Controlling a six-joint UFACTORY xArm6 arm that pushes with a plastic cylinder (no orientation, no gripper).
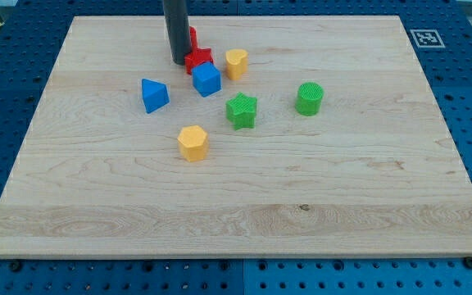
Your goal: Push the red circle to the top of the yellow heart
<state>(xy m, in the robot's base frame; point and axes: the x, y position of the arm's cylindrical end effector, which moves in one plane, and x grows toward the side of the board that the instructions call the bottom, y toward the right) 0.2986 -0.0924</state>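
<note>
The red circle [192, 37] sits near the view's top, mostly hidden behind my dark rod; only its right edge shows. The yellow heart [236, 62] lies to its lower right. A red star [199, 59] sits between them, just below the red circle. My tip [178, 63] rests on the board just left of the red star and below-left of the red circle, close to or touching both.
A blue cube [206, 79] sits just below the red star. A blue triangle [154, 95] is to the left. A green star [241, 110], a green circle [309, 98] and a yellow hexagon [192, 142] lie lower on the wooden board [342, 205].
</note>
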